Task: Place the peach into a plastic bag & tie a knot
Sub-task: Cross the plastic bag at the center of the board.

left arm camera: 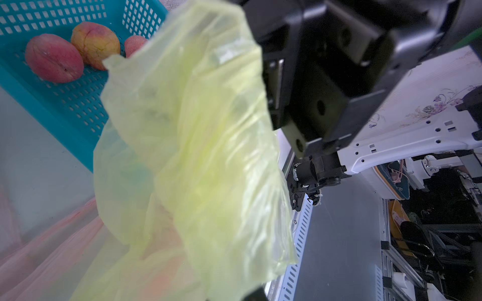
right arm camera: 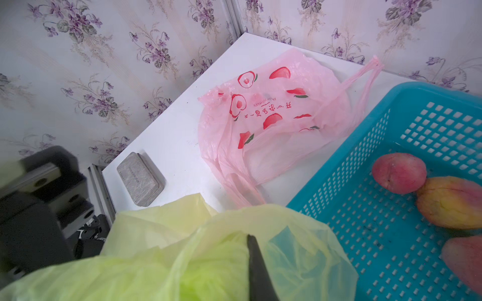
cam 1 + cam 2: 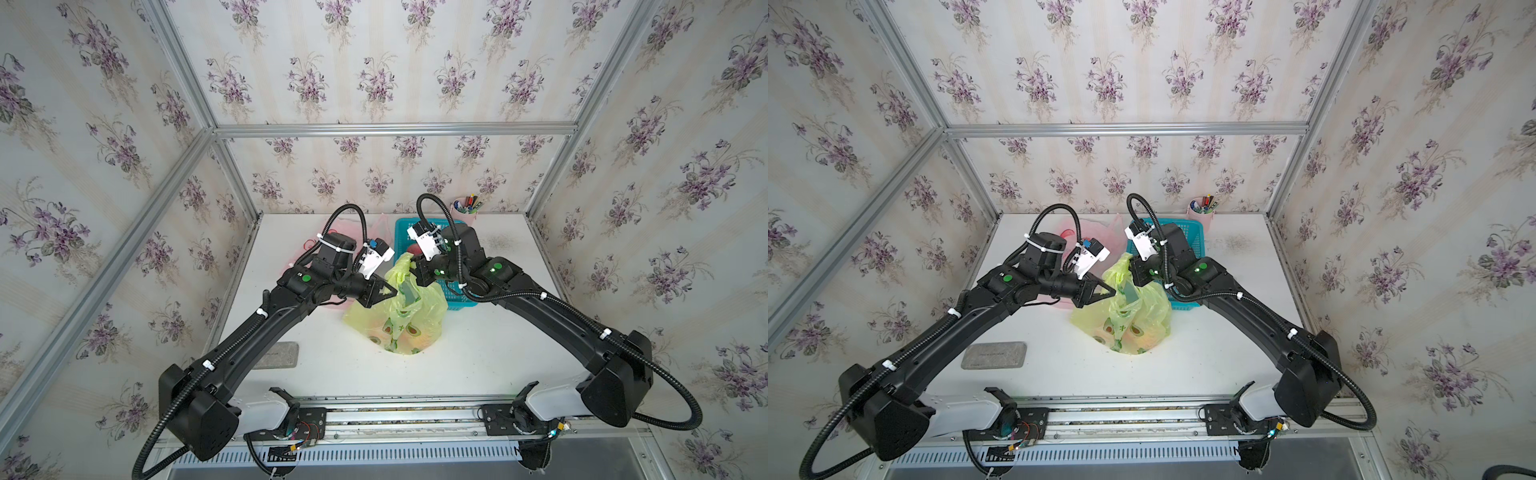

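Observation:
A yellow-green plastic bag (image 3: 399, 316) (image 3: 1127, 320) with avocado prints stands mid-table in both top views. An orange-pink shape, the peach (image 3: 419, 340), shows dimly through its lower part. My left gripper (image 3: 392, 292) (image 3: 1112, 292) is shut on the bag's left upper edge. My right gripper (image 3: 415, 268) (image 3: 1132, 266) is shut on the raised handle at the bag's top. The left wrist view is mostly filled by the bag's film (image 1: 198, 156), which hides the jaws. In the right wrist view one black finger (image 2: 257, 268) lies pressed into the gathered film (image 2: 208, 260).
A teal basket (image 3: 457, 301) (image 2: 391, 156) right of the bag holds three more peaches (image 2: 399, 173) (image 1: 53, 58). A pink printed bag (image 2: 273, 117) lies flat at the back left. A grey tin (image 3: 276, 355) sits front left and a pen cup (image 3: 465, 208) at the back wall.

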{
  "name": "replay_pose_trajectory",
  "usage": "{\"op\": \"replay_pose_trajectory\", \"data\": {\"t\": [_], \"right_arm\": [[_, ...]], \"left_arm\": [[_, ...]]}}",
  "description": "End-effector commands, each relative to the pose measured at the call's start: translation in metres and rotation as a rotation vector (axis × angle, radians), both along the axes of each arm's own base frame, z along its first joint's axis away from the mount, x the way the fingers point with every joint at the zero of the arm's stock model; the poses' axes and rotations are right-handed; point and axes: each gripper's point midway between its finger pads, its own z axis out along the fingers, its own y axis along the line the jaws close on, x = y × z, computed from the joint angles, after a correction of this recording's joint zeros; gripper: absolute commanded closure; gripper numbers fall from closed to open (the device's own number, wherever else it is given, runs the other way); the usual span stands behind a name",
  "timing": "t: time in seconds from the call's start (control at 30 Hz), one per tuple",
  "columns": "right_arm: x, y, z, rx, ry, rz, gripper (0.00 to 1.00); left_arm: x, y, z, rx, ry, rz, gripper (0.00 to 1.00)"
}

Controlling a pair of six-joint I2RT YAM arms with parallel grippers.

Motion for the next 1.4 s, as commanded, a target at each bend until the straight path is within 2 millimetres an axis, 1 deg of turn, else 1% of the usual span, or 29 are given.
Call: {"op": "replay_pose_trajectory", "data": {"t": [0.0,0.13,0.17,0.23,0.27,0.3,0.33,0.4,0.53,0.57,0.63,0.77,0.8,0.87,0.93,0.97,1.0,1.03,1.1,1.13,1.17,1.2,1.23,1.33,1.37], "right_arm": [[0.017,-0.002,0.015,0.023,-0.071,-0.077,1.00],[0.012,0.003,0.022,0.059,-0.094,-0.049,1.00],[0.008,0.004,0.023,0.066,-0.095,-0.029,1.00],[-0.004,0.009,0.025,0.082,-0.099,0.044,1.00],[-0.010,0.012,0.024,0.086,-0.094,0.083,1.00],[-0.016,0.014,0.024,0.089,-0.090,0.121,1.00],[-0.020,0.014,0.023,0.085,-0.085,0.138,1.00],[-0.025,0.013,0.021,0.078,-0.082,0.158,1.00],[-0.041,0.016,0.019,0.084,-0.052,0.240,1.00],[-0.045,0.017,0.020,0.091,-0.043,0.258,1.00],[-0.054,0.021,0.021,0.110,-0.026,0.309,1.00],[-0.061,0.027,0.020,0.124,0.005,0.365,1.00],[-0.063,0.028,0.019,0.128,0.013,0.379,1.00],[-0.064,0.031,0.018,0.136,0.029,0.400,1.00],[-0.066,0.034,0.015,0.143,0.044,0.418,1.00],[-0.066,0.034,0.014,0.144,0.050,0.420,1.00],[-0.066,0.035,0.013,0.140,0.054,0.420,1.00],[-0.064,0.034,0.010,0.134,0.060,0.412,1.00],[-0.060,0.032,0.009,0.121,0.062,0.387,1.00],[-0.058,0.031,0.008,0.112,0.060,0.373,1.00],[-0.055,0.030,0.007,0.103,0.059,0.358,0.96],[-0.052,0.027,0.007,0.090,0.053,0.338,0.86],[-0.049,0.025,0.006,0.078,0.048,0.316,0.79],[-0.045,0.021,0.004,0.057,0.040,0.285,0.70],[-0.044,0.021,0.003,0.052,0.040,0.278,0.69]], "left_arm": [[-0.004,-0.004,0.006,-0.016,0.000,-0.025,0.96],[-0.002,-0.004,0.001,0.005,-0.004,-0.012,0.95],[0.001,-0.002,-0.003,0.021,-0.007,0.006,0.94],[0.010,0.004,-0.009,0.061,-0.024,0.060,0.87],[0.012,0.006,-0.009,0.072,-0.032,0.075,0.86],[0.014,0.008,-0.010,0.081,-0.039,0.088,0.81],[0.016,0.011,-0.011,0.096,-0.043,0.106,0.71],[0.018,0.017,-0.011,0.129,-0.055,0.127,0.63],[0.019,0.028,-0.011,0.192,-0.091,0.149,0.42],[0.019,0.029,-0.011,0.197,-0.099,0.142,0.39],[0.017,0.027,-0.013,0.205,-0.107,0.116,0.37],[0.021,0.025,-0.025,0.237,-0.109,0.086,0.36],[0.023,0.023,-0.028,0.245,-0.108,0.082,0.37],[0.027,0.020,-0.028,0.243,-0.120,0.087,0.44],[0.028,0.014,-0.024,0.210,-0.147,0.087,0.57],[0.029,0.013,-0.022,0.194,-0.157,0.093,0.65],[0.029,0.012,-0.020,0.180,-0.163,0.095,0.75],[0.030,0.013,-0.019,0.177,-0.170,0.102,0.84],[0.031,0.016,-0.019,0.185,-0.174,0.123,0.96],[0.030,0.018,-0.021,0.193,-0.171,0.133,1.00],[0.029,0.021,-0.021,0.198,-0.168,0.140,1.00],[0.027,0.022,-0.020,0.199,-0.162,0.142,1.00],[0.025,0.023,-0.020,0.198,-0.152,0.146,1.00],[0.019,0.026,-0.016,0.191,-0.134,0.154,1.00],[0.017,0.027,-0.016,0.194,-0.130,0.155,1.00]]}}
